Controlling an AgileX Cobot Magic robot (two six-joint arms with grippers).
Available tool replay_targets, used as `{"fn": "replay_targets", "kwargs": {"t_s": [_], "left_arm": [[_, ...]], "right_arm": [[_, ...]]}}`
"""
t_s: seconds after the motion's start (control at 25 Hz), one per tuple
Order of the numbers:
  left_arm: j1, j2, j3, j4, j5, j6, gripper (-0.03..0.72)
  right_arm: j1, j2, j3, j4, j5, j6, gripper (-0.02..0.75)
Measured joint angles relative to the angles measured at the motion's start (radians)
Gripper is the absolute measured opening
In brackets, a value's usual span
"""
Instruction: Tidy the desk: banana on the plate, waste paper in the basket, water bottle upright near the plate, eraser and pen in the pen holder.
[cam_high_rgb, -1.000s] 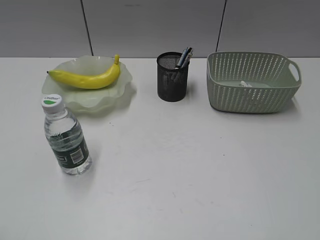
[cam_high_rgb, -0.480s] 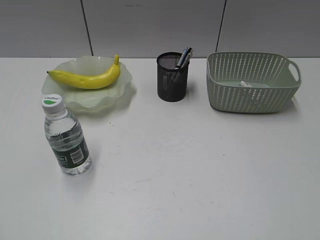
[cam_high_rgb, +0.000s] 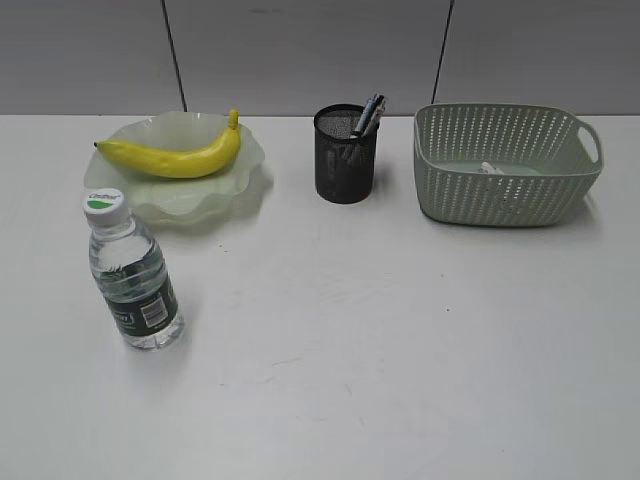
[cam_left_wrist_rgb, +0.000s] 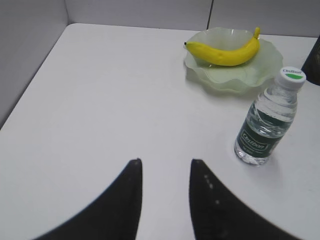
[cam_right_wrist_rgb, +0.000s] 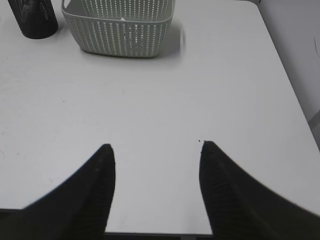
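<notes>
The yellow banana (cam_high_rgb: 180, 155) (cam_left_wrist_rgb: 225, 52) lies on the pale green ruffled plate (cam_high_rgb: 215, 200) (cam_left_wrist_rgb: 235, 82). In front of the plate the water bottle (cam_high_rgb: 130, 275) (cam_left_wrist_rgb: 267, 122) stands upright. A pen (cam_high_rgb: 368, 115) sticks out of the black mesh pen holder (cam_high_rgb: 345, 160) (cam_right_wrist_rgb: 32, 20); the eraser is hidden. White waste paper (cam_high_rgb: 490, 168) lies inside the sage-green basket (cam_high_rgb: 505, 195) (cam_right_wrist_rgb: 122, 37). My left gripper (cam_left_wrist_rgb: 165, 162) hangs open over bare desk (cam_high_rgb: 400, 340), left of the bottle. Near the desk's front edge my right gripper (cam_right_wrist_rgb: 156, 146) is open and empty. Neither gripper appears in the exterior view.
The desk's left edge meets a grey wall (cam_left_wrist_rgb: 30, 45) in the left wrist view. The desk's right edge (cam_right_wrist_rgb: 290, 85) and front edge show in the right wrist view. Grey panels (cam_high_rgb: 300, 50) close off the back.
</notes>
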Motion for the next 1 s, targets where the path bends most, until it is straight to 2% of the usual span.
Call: {"fn": "replay_targets", "kwargs": {"t_s": [0.2, 0.44, 1.0], "left_arm": [[0.005, 0.0, 0.0, 0.0, 0.0, 0.0, 0.238], [0.047, 0.0, 0.0, -0.001, 0.0, 0.0, 0.238], [0.049, 0.0, 0.0, -0.001, 0.0, 0.0, 0.238]], "right_arm": [[0.0, 0.0, 0.0, 0.0, 0.0, 0.0, 0.436], [0.0, 0.0, 0.0, 0.0, 0.0, 0.0, 0.436], [0.0, 0.0, 0.0, 0.0, -0.001, 0.0, 0.436]]}}
